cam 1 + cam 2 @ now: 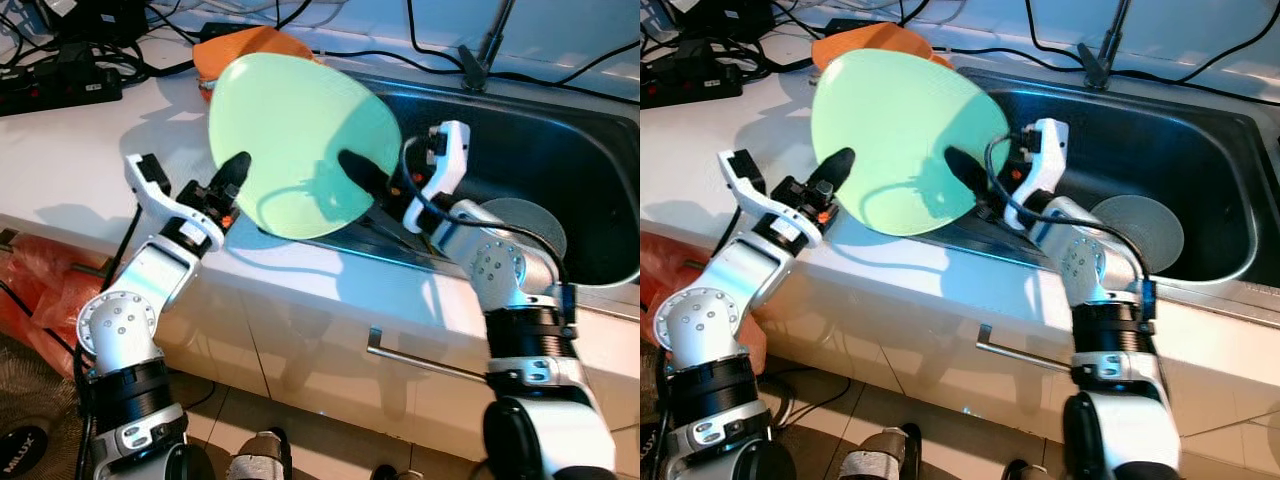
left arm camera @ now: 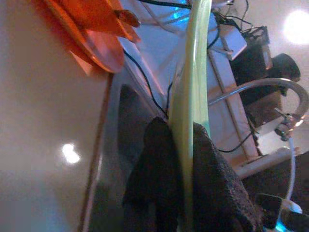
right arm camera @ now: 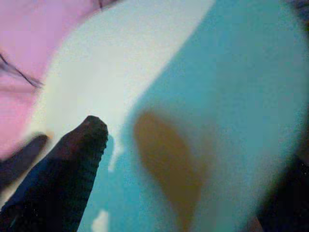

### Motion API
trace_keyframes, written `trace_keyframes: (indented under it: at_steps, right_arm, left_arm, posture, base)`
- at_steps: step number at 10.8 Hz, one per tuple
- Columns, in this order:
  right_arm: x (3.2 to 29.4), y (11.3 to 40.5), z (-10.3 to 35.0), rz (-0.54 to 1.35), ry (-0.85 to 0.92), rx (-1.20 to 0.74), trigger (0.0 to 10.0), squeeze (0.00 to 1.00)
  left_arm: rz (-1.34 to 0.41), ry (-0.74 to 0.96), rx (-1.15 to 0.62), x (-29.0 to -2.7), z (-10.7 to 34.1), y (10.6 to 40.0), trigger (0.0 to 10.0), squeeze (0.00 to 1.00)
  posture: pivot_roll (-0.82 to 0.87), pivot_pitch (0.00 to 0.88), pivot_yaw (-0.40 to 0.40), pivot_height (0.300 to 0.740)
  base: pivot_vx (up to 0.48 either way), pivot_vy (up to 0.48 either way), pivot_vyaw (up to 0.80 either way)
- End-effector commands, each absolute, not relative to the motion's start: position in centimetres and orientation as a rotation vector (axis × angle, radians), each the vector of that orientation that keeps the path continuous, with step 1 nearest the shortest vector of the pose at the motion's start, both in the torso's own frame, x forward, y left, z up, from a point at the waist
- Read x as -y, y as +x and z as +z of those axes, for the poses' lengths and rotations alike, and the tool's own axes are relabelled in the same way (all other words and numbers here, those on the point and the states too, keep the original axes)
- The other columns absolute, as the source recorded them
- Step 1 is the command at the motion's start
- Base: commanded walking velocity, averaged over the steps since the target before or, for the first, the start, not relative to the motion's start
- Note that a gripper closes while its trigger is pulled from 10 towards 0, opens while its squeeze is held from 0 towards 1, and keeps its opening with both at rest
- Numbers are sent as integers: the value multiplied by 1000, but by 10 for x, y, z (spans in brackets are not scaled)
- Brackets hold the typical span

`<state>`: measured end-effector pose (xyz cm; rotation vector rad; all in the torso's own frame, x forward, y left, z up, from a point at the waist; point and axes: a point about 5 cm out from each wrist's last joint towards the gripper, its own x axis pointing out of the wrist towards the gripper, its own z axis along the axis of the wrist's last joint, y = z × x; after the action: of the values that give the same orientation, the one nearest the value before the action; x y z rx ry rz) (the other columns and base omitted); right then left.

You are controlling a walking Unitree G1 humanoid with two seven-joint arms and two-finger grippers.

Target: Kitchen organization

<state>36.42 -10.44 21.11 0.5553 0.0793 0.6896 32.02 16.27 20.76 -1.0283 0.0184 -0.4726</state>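
Hands share the job: the left hand (image 1: pixel 232 175) pinches the green plate (image 1: pixel 300 140) by its rim, the right hand (image 1: pixel 360 170) steadies it, tilted up over the bench (image 1: pixel 80 150) beside the sink (image 1: pixel 560 150). The right hand is nearly closed.

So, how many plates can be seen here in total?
3. A light green plate is held up on edge over the counter by both grippers; an orange plate lies on the counter behind it; a grey plate lies in the sink. The green plate may hide others.
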Motion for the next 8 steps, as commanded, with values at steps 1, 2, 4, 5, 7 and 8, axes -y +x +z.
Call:
trace_keyframes:
  at_steps: [1,2,4,5,7,8]
  right_arm:
    - [100,365,220,715,612,-67,0,0]
    - [98,365,222,727,630,-66,0,0]
    - [95,367,226,725,670,-65,0,0]
    - [95,367,226,725,673,-65,0,0]
    - [96,366,227,732,677,-65,0,0]
    - [96,365,227,735,678,-69,0,0]
  left_arm:
    - [-532,-1068,11,-157,211,320,0,0]
    - [-524,-1122,12,-158,208,322,0,0]
    - [-469,-1186,0,-160,197,328,0,0]
    - [-471,-1185,-1,-161,197,328,0,0]
    - [-450,-1189,-4,-164,194,330,0,0]
    - [-438,-1189,-11,-166,192,331,0,0]
  posture:
    - [237,123,1,740]
    - [238,122,0,740]
    - [223,123,8,740]
    - [222,124,8,740]
    - [221,126,7,740]
    - [219,126,8,740]
  base:
    - [0,0,0]
    - [0,0,0]
    - [0,0,0]
    - [0,0,0]
    - [0,0,0]
    - [0,0,0]
